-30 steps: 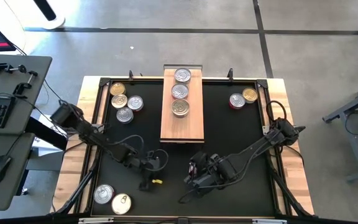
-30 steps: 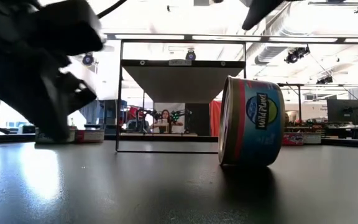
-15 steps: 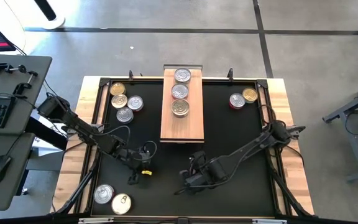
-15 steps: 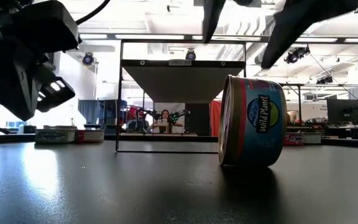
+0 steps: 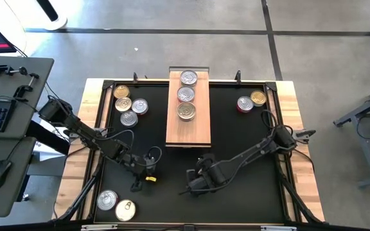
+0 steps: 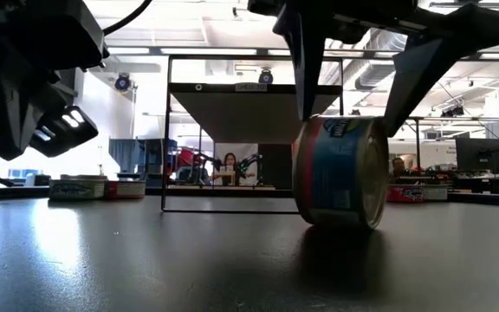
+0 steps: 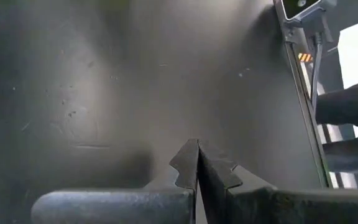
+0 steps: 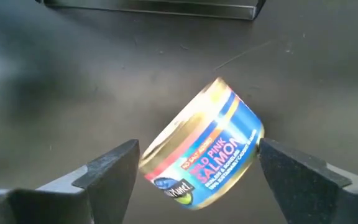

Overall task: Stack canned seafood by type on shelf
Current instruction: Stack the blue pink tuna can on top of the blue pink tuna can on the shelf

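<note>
High view: black mat point(image 5: 249, 138), grey floor; right gripper point(image 8: 194, 168) spread wide around blue-labelled round salmon tin point(image 8: 202, 153) on edge, label in wrist and low views; left gripper point(image 7: 197, 163) closed, empty.

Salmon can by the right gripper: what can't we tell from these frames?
- High view: the salmon can is hidden under the right gripper.
- Low view: the can's label is blurred.
- Right wrist view: open fingers flank the can; contact can't be told.
- Shelf cans: labels too small.
</note>
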